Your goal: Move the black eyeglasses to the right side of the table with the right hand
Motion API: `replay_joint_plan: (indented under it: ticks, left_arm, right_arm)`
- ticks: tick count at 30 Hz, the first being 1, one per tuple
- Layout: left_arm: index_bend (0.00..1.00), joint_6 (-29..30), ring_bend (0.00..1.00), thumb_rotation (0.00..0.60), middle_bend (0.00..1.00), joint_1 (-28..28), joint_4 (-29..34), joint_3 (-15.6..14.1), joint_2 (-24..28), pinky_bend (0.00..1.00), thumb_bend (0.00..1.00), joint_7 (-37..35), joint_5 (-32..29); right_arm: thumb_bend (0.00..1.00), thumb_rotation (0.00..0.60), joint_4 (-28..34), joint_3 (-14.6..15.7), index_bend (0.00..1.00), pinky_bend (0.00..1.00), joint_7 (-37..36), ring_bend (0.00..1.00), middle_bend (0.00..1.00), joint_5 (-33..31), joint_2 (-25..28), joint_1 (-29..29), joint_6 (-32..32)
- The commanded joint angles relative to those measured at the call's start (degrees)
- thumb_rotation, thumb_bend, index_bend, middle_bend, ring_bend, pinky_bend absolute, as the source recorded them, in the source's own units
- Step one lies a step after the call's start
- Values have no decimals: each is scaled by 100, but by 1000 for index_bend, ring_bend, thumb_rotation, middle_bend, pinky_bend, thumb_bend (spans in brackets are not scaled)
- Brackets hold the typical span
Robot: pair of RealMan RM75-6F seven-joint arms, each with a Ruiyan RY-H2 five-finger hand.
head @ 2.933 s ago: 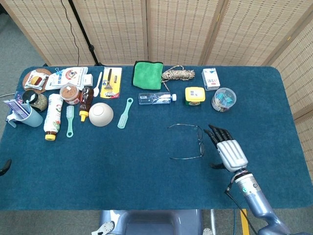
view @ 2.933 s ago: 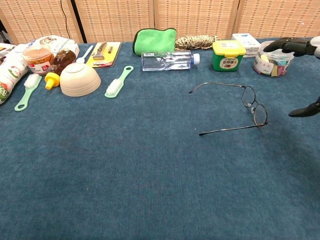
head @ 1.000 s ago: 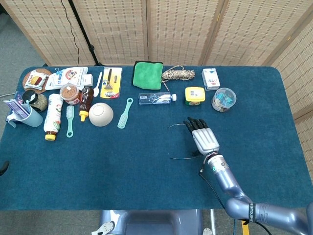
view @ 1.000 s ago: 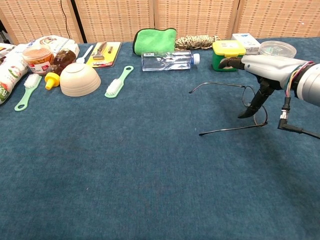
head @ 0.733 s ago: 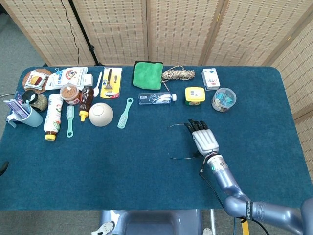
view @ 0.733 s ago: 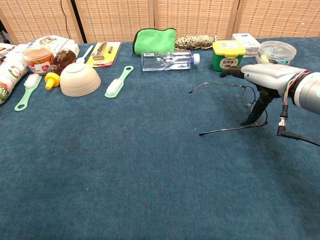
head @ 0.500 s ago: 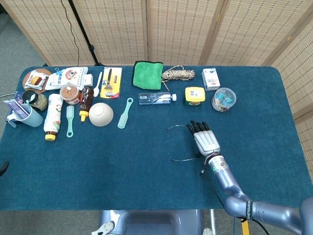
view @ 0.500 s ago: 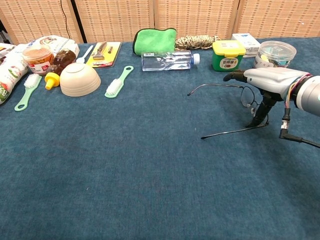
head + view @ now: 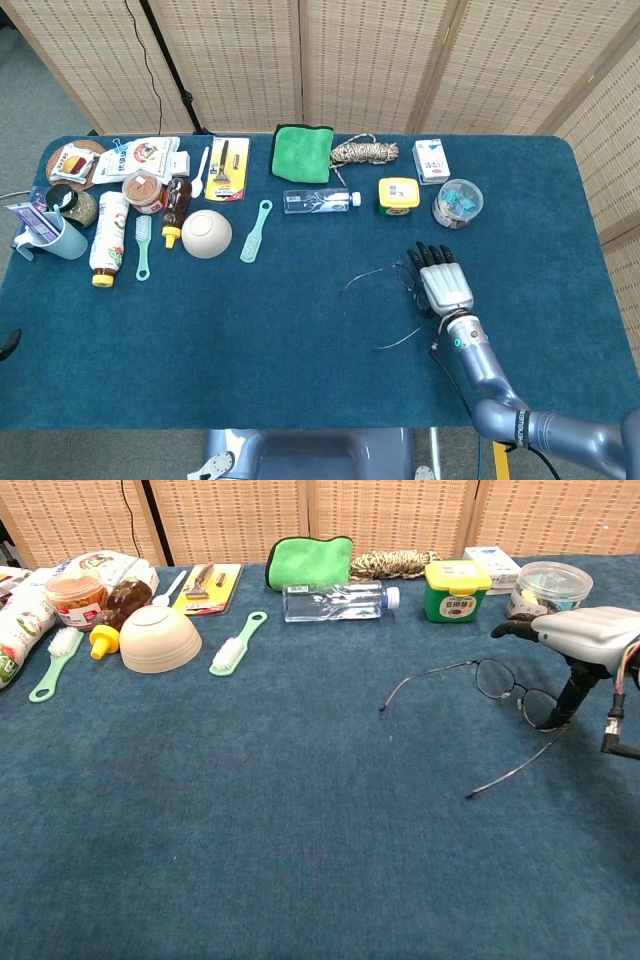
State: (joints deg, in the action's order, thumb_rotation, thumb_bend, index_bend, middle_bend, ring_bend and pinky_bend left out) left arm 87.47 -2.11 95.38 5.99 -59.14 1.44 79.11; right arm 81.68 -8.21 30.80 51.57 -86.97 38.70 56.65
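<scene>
— Where are the black eyeglasses (image 9: 505,694) sitting?

— On the blue table (image 9: 250,330), right of centre, in front of the yellow-lidded jar (image 9: 398,195) and the clear tub of clips (image 9: 458,203). The temples are unfolded and splay toward the left and the near edge. In the chest view the lenses sit at the right end of the frame, just beside the hand.

— Which hand?

— The right hand (image 9: 443,283). It lies palm down over the lens end of the glasses, dark fingers (image 9: 428,256) stretched toward the back of the table. In the chest view its thumb (image 9: 570,702) comes down to the frame next to the nearer lens, and the rest of the hand hovers flat above. I'd say the thumb touches the rim, but whether anything is actually pinched I cannot tell; the fingers are not curled around it.

— And the left hand?

— Barely visible, just a dark fingertip at the left edge of the head view.

— What else is on the table?

— Along the back: a folded green cloth (image 9: 303,152), a bundle of twine (image 9: 364,151), a small white box (image 9: 431,160). In front of the cloth lies a clear water bottle (image 9: 320,200) on its side. Further left there is a cream bowl (image 9: 206,233) turned upside down, with a mint-green brush (image 9: 256,231) to its right and another brush (image 9: 143,246) to its left. A brown bottle with a yellow cap (image 9: 175,211) lies between that brush and the bowl. The far left corner holds a blue cup (image 9: 55,236), jars and packets crowded together
</scene>
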Motion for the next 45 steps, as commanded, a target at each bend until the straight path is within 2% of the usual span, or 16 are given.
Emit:
replay_joint_plan:
  ticks: [1,14,25,32,39,45]
  left_arm:
    - [58,0,0,569,0,-6,11,2,-3,0,245,18,5]
    - [58,14,0,570,0,-23,93,-3,-5,0,245,111,41]
    - [58,63,0,569,0,10,120,-19,15,0,245,90,61]
    - [58,70,0,570,0,-1,143,-8,23,0,245,133,66]
    - [58,61,0,570,0,-27,195,0,27,0,244,198,85]
    - [58,79,0,570,0,-26,243,-6,38,0,244,237,101]
  right_arm:
    - [22,600,-103,43,0,0,47,0,0,-21,33,-32,28]
    - [22,600,-460,89,0,0,-11,0,0,-96,187,-166,6]
    - [23,600,617,77,0,0,-429,0,0,380,1006,-233,-121]
    - [23,600,1176,202,109,0,-683,0,0,718,1758,-250,-410]
    - [24,600,1268,391,152,0,-613,0,0,746,2038,-318,-459]
    - [23,600,1125,511,152,0,-627,0,0,733,1997,-360,-511]
